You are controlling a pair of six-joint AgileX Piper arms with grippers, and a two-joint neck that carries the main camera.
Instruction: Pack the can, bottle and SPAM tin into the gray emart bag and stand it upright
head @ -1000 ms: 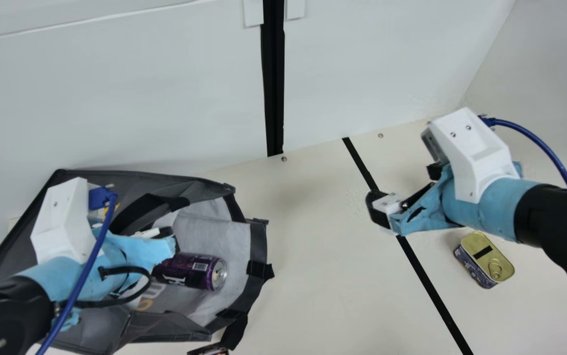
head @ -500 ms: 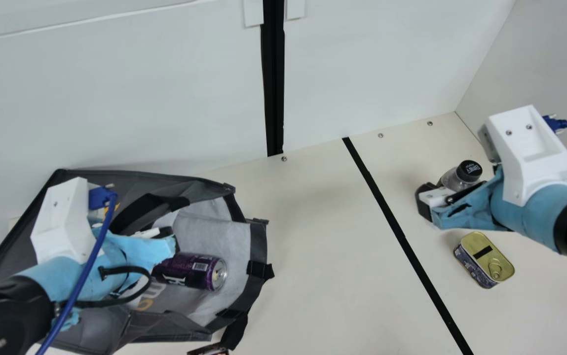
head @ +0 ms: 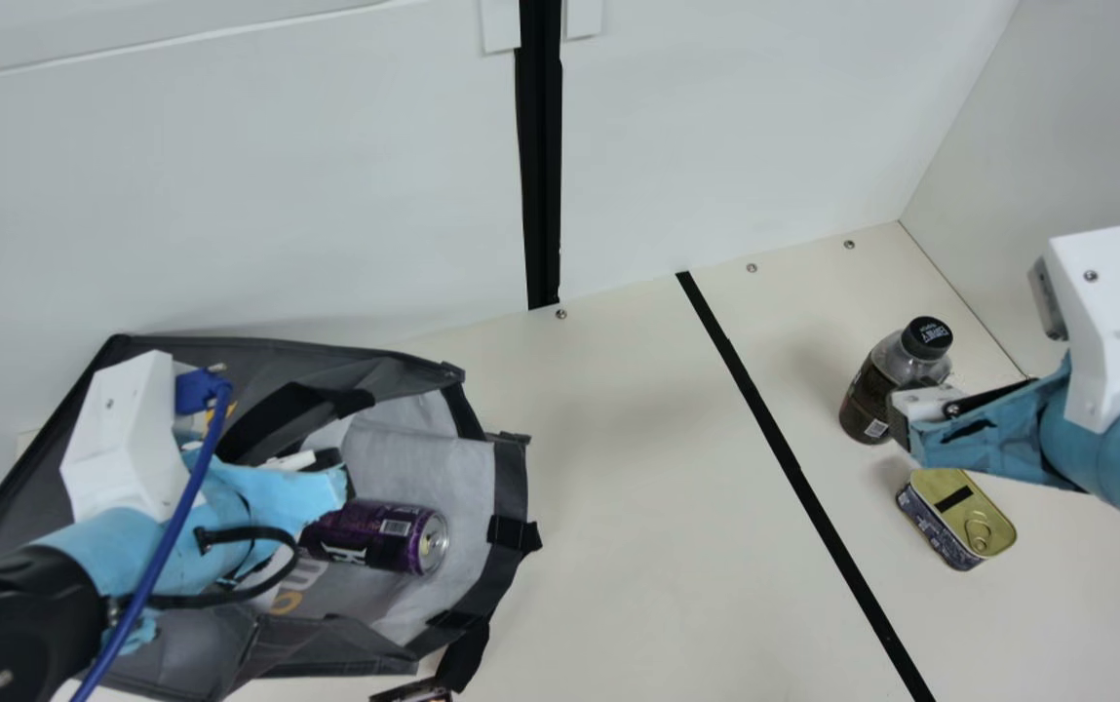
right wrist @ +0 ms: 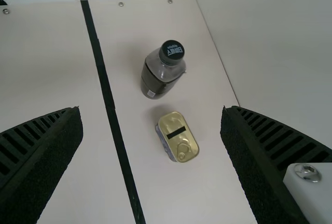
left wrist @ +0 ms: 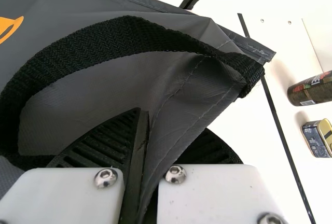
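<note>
Pinching an edge of the gray fabric bag (head: 511, 478), the blue-wrapped left hand (head: 311, 487) hides one end of the purple metal can (head: 379, 538) inside; the right hand (head: 910, 414), spread wide around nothing, covers part of the black-capped bottle (head: 867, 395) on the cream bench (head: 637, 507); the right wrist view shows it whole, beside the gold-lidded tin (head: 959, 517); the left wrist view crops both.
</note>
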